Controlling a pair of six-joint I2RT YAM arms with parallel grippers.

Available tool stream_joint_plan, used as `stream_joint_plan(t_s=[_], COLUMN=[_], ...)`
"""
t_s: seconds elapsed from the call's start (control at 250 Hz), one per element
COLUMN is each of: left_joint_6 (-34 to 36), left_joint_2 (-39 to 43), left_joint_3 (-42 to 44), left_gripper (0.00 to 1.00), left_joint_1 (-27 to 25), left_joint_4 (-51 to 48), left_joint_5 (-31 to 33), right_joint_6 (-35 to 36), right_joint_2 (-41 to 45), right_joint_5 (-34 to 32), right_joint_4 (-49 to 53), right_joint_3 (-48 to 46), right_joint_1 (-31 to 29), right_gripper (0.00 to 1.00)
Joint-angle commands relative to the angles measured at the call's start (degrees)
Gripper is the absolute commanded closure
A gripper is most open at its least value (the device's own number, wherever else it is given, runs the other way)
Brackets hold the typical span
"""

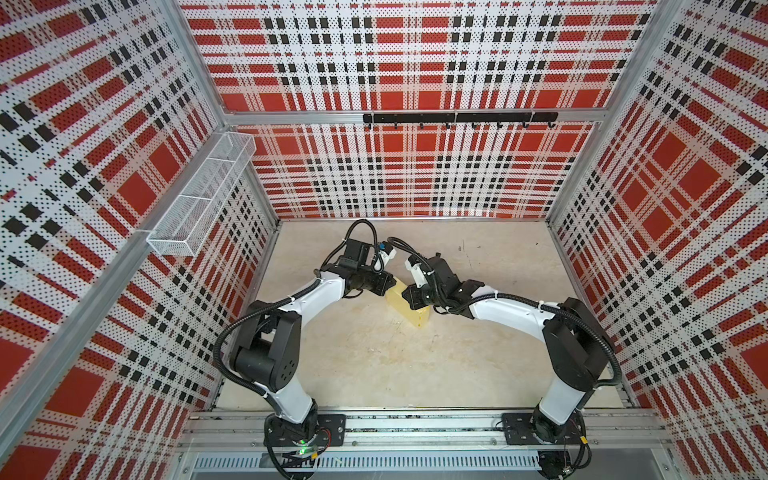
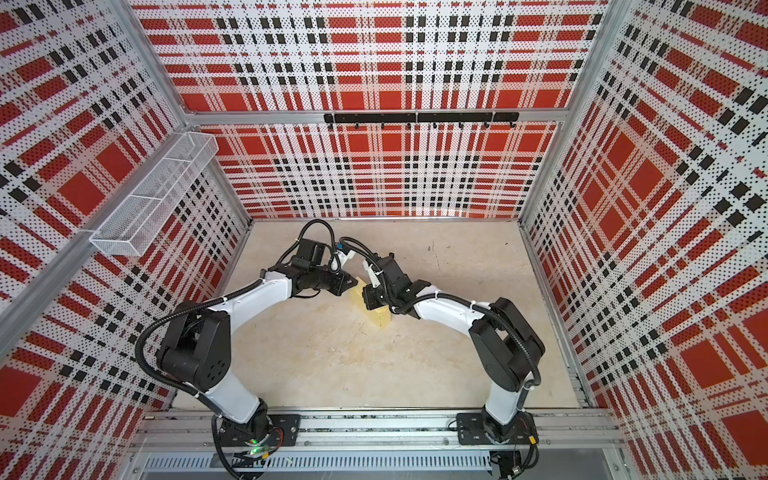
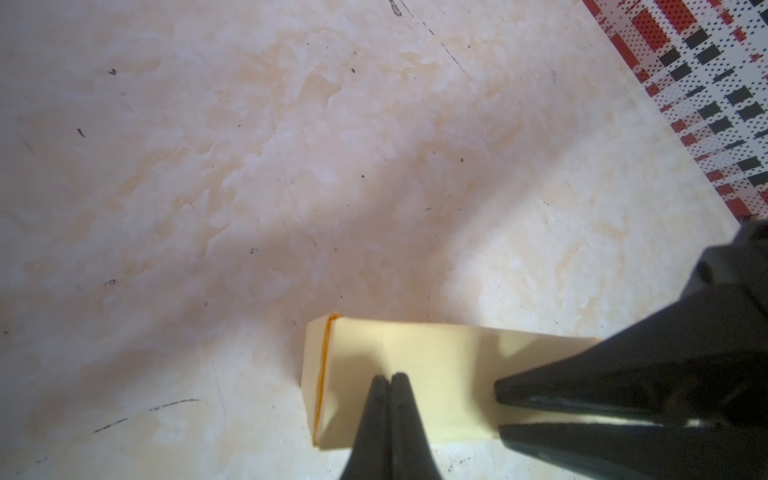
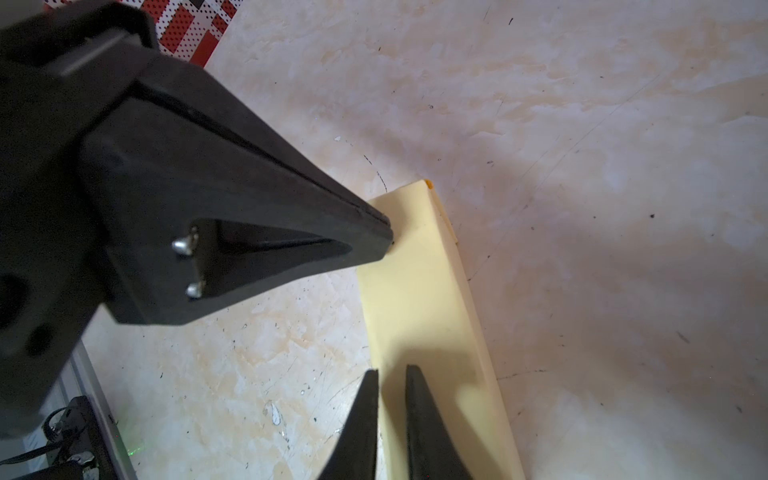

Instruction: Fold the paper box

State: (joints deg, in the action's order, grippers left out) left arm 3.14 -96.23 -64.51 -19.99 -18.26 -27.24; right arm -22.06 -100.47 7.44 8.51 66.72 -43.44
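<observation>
Obs.: We found the paper box (image 1: 405,302) lying flat on the table (image 1: 374,361), toward the middle of the workspace and set diagonally, with both arms bent in over it. In both top views (image 2: 376,312) it sat directly under the two wrists. It read as a closed, pale yellow rectangular form. We noted a thin orange line along one short end (image 3: 322,374).

Left gripper (image 3: 390,376): the jaws were pressed fully together, nothing between them. The tips pointed down at the box's top face near one end. From the right wrist view the same tip (image 4: 386,237) met the yellow surface, or stood just above it. We could not tell which.

Right gripper (image 4: 392,370): the jaws stood a narrow slit apart, astride one long edge of the box near its middle. From the left wrist view (image 3: 498,409) one finger lay over the top face and the other alongside the edge. We could not tell whether the cardboard was pinched.
</observation>
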Motion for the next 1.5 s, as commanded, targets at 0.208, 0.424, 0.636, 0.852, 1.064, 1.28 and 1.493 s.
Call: stream_joint_plan(t_s=[0.208, 0.424, 0.636, 0.852, 1.064, 1.28, 1.493], left_joint_6=[1.7, 1.8, 1.7, 1.7, 1.6, 1.6, 1.0], left_joint_2=[1.0, 1.3, 1.3, 1.1, 1.1, 1.4, 1.5], left_joint_3=[3.4, 3.8, 3.7, 3.6, 3.5, 3.4, 2.4], left_gripper=[1.00, 1.00, 1.00, 1.00, 1.00, 1.00, 1.00], left_joint_1=[-0.1, -0.1, -0.3, -0.5, -0.7, -0.7, -0.8], left_joint_4=[0.2, 0.6, 0.7, 0.9, 0.8, 0.7, 0.1], left_joint_5=[3.2, 3.2, 2.8, 2.7, 2.7, 2.6, 1.6], right_joint_6=[-0.1, -1.1, -1.8, -2.3, -2.4, -2.6, -3.1], right_joint_2=[2.3, 6.6, 10.7, 11.8, 10.3, 9.5, 8.8], right_joint_5=[-1.5, -1.8, -3.0, -3.3, -2.7, -3.2, -3.1], right_joint_4=[7.9, 10.6, 13.8, 14.3, 13.6, 14.3, 13.5], right_joint_3=[-2.3, -3.7, -5.9, -8.3, -8.3, -10.0, -12.1], right_joint_1=[-0.6, -0.7, -0.7, -0.7, -0.7, -0.7, -0.4], right_gripper=[0.80, 0.82, 0.91, 0.93, 0.93, 0.95, 0.95])
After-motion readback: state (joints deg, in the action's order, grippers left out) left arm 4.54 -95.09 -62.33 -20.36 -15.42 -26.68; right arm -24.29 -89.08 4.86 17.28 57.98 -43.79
